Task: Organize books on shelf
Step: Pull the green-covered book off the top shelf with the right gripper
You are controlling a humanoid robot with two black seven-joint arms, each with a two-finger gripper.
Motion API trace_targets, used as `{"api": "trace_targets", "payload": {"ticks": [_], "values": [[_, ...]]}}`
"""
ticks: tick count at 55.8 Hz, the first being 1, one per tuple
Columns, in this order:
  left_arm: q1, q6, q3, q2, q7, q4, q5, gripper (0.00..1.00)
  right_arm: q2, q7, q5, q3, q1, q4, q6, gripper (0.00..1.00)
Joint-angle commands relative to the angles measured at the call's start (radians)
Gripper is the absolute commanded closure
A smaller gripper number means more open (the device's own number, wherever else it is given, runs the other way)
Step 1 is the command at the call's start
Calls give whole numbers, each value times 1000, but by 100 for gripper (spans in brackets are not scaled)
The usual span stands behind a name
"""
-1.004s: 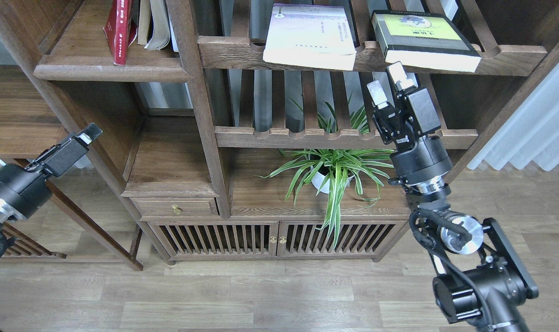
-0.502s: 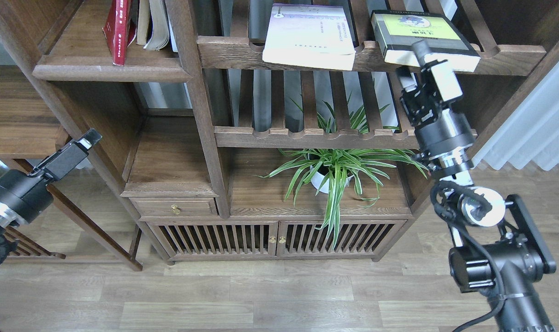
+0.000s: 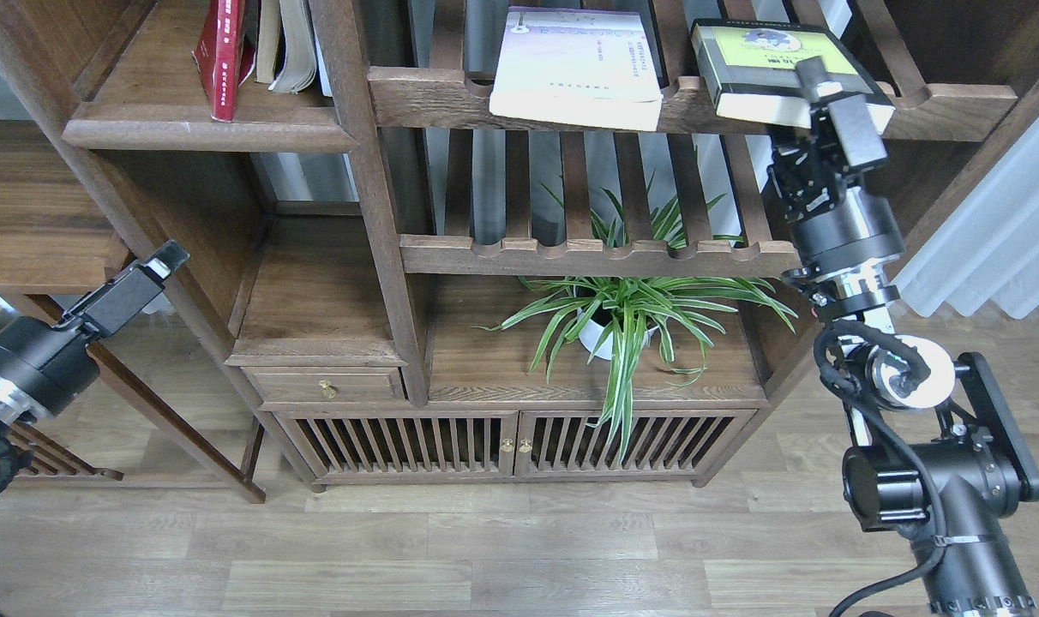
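The black-and-lime-green book [image 3: 764, 60] lies flat on the top slatted rack at the right, its front edge overhanging the rail. My right gripper [image 3: 813, 92] is at that front edge. One finger [image 3: 813, 75] rests over the cover and the other is hidden, so its grip cannot be told. The white paperback [image 3: 575, 68] lies flat on the same rack further left. The dark red book [image 3: 219, 60] stands upright on the solid dark shelf [image 3: 211, 135] at the upper left. My left gripper [image 3: 164, 257] hangs low at the left, empty, its fingers not distinguishable.
Worn cream-paged books [image 3: 284, 43] lean next to the red book. A thick upright post [image 3: 361, 171] separates the solid shelf from the slatted racks [image 3: 571, 255]. A potted spider plant [image 3: 622, 317] stands on the cabinet top under the lower rack. A curtain [image 3: 999, 223] hangs at the right.
My right gripper has moved right and further in, to the green book's front edge. The left arm has dropped slightly. The books have not moved.
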Motion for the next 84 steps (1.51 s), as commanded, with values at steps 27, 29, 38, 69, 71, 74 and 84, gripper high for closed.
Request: {"api": "trace_targets", "payload": {"ticks": [27,29,38,69,71,74,84], "values": [[19,0,-8,1,0,17,0,0,-33,-1,20,-6,-29,0,112,96],[24,0,-8,1,0,19,-1,0,-28,-1,23,-9,-42,2,148,96],[39,0,-8,1,0,25,-8,0,-19,-1,81,-9,-119,9,213,97],[86,0,25,-43,2,28,-149,0,-20,-13,250,-47,-550,35,213,96],[114,0,50,-80,3,36,-203,0,-22,-15,249,-103,-584,31,213,96],[142,0,85,-103,0,37,-271,0,-25,-16,247,-156,-588,23,213,96],[199,0,239,-128,3,5,-578,0,-42,-27,206,-346,-581,5,213,96]]}}
